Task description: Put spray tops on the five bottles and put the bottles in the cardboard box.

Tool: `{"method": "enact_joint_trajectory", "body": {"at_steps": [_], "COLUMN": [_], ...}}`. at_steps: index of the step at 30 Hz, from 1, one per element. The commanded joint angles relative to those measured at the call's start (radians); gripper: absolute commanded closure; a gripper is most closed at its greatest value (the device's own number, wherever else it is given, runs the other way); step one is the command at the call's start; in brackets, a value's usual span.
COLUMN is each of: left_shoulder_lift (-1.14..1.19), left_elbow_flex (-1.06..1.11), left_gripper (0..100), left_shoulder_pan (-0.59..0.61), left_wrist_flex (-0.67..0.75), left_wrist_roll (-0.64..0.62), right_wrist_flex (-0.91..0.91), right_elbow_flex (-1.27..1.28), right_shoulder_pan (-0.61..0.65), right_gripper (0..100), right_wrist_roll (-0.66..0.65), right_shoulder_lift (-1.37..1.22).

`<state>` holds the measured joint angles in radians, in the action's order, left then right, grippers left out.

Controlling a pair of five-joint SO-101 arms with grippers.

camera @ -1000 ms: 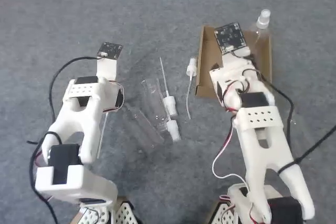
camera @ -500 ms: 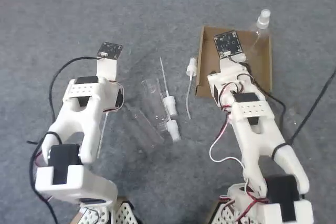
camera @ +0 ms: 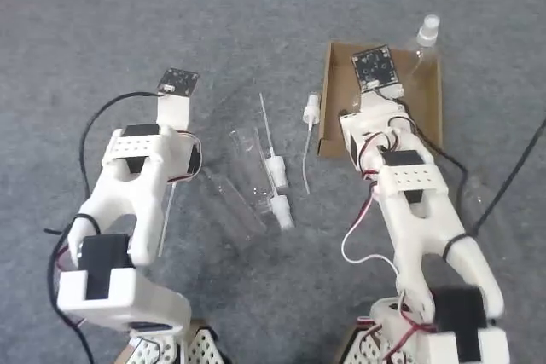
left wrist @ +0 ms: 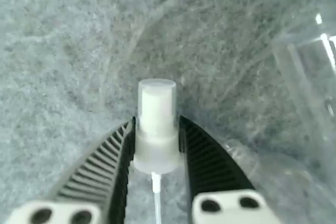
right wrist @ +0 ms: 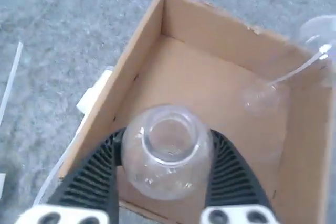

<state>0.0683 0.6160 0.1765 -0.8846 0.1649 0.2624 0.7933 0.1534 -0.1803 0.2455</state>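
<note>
1. Bottles first: two loose bottles (camera: 232, 206) lie uncapped on the grey counter (camera: 85, 40) between the arms, with two loose spray tops (camera: 282, 210) right beside them.
2. The left end effector (left wrist: 155, 123) is clamped on a held spray top (left wrist: 156, 103), whose nozzle end pokes past the fingertips.
3. A third top (camera: 310, 111) sits just beside the cardboard box (right wrist: 220, 30), outside its wall.
4. The right end effector (right wrist: 167, 136) is pinching an open-mouthed bottle (right wrist: 167, 156) over the box's near part.
5. A capped bottle (camera: 422, 40) leans at the box's far corner.
</note>
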Motion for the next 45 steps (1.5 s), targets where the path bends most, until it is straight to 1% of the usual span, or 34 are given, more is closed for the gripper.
{"method": "enact_joint_trajectory", "body": {"at_steps": [1,3,6,10,13,15,16,18,19,21,24,27,30,38,39,43,45], "left_shoulder_lift": [-0.058,-0.058,-0.058,-0.058,-0.069,-0.077,-0.087,-0.121,-0.143,-0.198,-0.299,-0.422,-0.548,-0.789,-0.806,-0.845,-0.847], "left_elbow_flex": [-0.002,0.001,0.004,-0.001,-0.024,-0.076,-0.101,-0.160,-0.194,-0.265,-0.348,-0.371,-0.352,-0.291,-0.285,-0.252,-0.248], "left_gripper": [99,99,99,99,99,99,99,99,99,99,99,99,99,99,99,99,99], "left_shoulder_pan": [-0.003,-0.003,0.002,0.002,-0.005,0.003,0.005,0.005,0.003,0.002,-0.002,-0.018,-0.052,-0.187,-0.203,-0.230,-0.230], "left_wrist_flex": [0.028,0.043,0.058,0.060,0.060,0.048,0.029,-0.037,-0.075,-0.141,-0.206,-0.233,-0.238,-0.233,-0.236,-0.236,-0.236], "left_wrist_roll": [-0.011,-0.012,-0.014,-0.011,-0.008,-0.011,-0.014,-0.015,-0.017,-0.052,-0.098,-0.107,-0.140,-0.253,-0.256,-0.255,-0.255], "right_wrist_flex": [0.025,0.070,0.186,0.421,0.573,0.653,0.687,0.731,0.725,0.653,0.452,0.252,0.137,0.131,0.131,0.131,0.130], "right_elbow_flex": [-0.089,-0.107,-0.175,-0.253,-0.247,-0.232,-0.219,-0.172,-0.137,-0.052,0.098,0.245,0.341,0.391,0.399,0.408,0.423], "right_shoulder_pan": [-0.012,-0.012,-0.010,0.007,0.054,0.084,0.096,0.128,0.140,0.151,0.134,0.105,0.097,0.097,0.102,0.099,0.102], "right_gripper": [96.2,96.2,96.2,96.5,96.9,99.5,99.2,99.2,99.2,99.2,99.2,99.2,99.2,98.7,96.9,82.9,79.0], "right_wrist_roll": [0.005,0.008,0.009,0.011,0.002,-0.006,-0.029,-0.075,-0.083,-0.061,-0.021,0.000,0.037,0.038,0.038,0.044,0.046], "right_shoulder_lift": [0.170,0.249,0.351,0.443,0.481,0.489,0.489,0.487,0.487,0.489,0.487,0.499,0.499,0.498,0.499,0.499,0.499]}}
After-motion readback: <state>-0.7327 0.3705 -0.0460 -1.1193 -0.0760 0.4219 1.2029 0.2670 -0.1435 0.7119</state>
